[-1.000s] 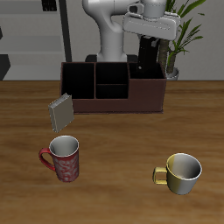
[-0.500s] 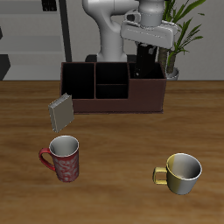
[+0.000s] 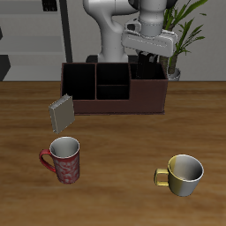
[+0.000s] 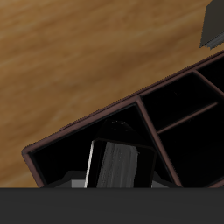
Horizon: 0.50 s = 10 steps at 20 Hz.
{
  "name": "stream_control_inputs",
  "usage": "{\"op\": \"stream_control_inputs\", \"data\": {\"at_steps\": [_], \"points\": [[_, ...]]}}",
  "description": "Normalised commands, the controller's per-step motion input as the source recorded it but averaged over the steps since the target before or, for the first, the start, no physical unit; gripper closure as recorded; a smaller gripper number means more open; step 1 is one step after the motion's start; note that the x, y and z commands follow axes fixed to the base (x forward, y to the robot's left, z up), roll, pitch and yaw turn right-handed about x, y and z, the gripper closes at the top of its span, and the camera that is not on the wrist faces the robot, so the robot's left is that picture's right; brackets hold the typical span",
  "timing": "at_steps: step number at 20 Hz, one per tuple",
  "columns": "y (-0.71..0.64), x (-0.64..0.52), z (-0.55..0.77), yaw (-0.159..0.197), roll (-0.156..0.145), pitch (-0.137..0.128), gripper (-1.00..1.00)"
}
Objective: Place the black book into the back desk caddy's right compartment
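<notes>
The gripper point(image 3: 148, 55) hangs above one end of the back desk caddy point(image 3: 113, 88), over the right compartment point(image 3: 146, 72), the wide black-lined section beside the small stacked middle cubbies point(image 3: 112, 81). In the exterior view the black book point(image 3: 146, 65) reads only as a dark upright shape under the gripper body, dropping into that compartment; its lower part is hidden behind the caddy's front wall, and black book against black lining leaves its edges hard to separate.

The wrist view is closer. There the black book point(image 4: 122, 164) stands inside the right compartment point(image 4: 83, 144), its cover and a pale strip of page edge showing, with the caddy's reddish-brown rim point(image 4: 87, 118) running around it. The near end of the book is cut off by the dark band at the frame's edge, and neither view shows the fingertips plainly. The jaws seem to be closed on the book, but I cannot tell for sure.

On the wooden surface point(image 3: 124, 150), nearer the front edge, stand a red patterned mug point(image 3: 63, 159) and a gold mug point(image 3: 181, 173), well apart. A grey book point(image 3: 62, 112) with ribbed page edges leans tilted at the caddy's other end; whether it touches the wall cannot be made out. A potted plant point(image 3: 181, 35) stands behind the caddy, partly hidden by the arm.
</notes>
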Motion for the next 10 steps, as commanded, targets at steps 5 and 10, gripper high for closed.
{"op": "stream_control_inputs", "data": {"at_steps": [5,10], "points": [[0.05,0.0,-0.23,-0.014,0.017,0.015,1.0],[0.15,-0.03,-0.19,0.012,0.034,-0.007,1.0]]}}
